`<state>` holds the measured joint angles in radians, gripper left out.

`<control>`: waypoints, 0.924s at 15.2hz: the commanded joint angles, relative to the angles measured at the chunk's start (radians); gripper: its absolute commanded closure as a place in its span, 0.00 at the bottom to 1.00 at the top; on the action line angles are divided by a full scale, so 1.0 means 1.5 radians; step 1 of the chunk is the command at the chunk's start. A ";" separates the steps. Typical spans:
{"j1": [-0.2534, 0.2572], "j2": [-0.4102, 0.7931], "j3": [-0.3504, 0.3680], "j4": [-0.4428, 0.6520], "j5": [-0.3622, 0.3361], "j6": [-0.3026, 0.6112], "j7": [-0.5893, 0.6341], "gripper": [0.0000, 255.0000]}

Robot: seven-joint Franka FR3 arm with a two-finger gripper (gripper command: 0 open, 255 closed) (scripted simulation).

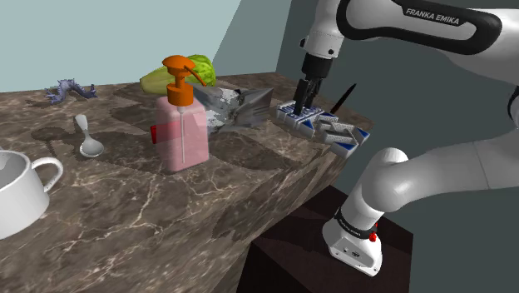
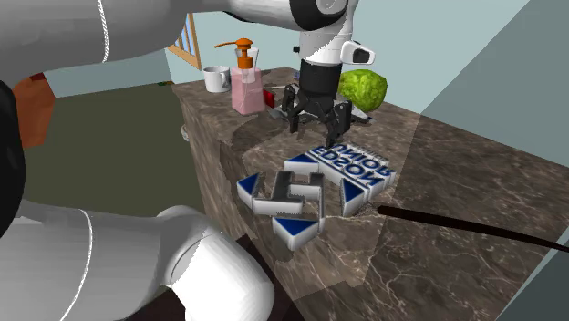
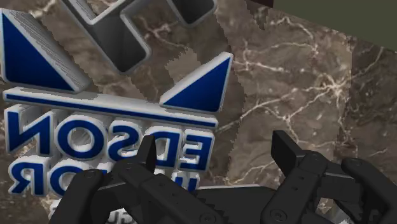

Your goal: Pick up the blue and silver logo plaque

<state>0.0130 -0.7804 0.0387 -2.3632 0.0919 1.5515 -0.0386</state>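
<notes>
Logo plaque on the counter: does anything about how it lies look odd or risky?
Nothing looks damaged. The blue and silver logo plaque lies flat, but at the corner of the veined brown counter, one blue triangle close to the edge.

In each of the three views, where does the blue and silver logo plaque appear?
Shoulder view: the flat blue and silver logo plaque lies at the brown marble counter's right end.
Second exterior view: the plaque lies at the picture's centre.
Wrist view: the plaque lies just beyond the open black claw.
Shared landmark: that claw, at the plaque's lettered end.
</notes>
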 commanded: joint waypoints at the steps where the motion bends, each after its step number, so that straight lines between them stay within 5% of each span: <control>1: 0.000 0.000 0.000 0.000 0.000 0.000 0.000 0.00; 10: -0.002 -0.273 -0.031 -0.137 -0.064 -0.111 -0.060 0.00; 14: -0.002 -0.310 -0.034 -0.178 -0.071 -0.105 -0.066 0.00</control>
<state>0.0095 -1.2310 -0.0116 -2.6099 -0.0120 1.3877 -0.1359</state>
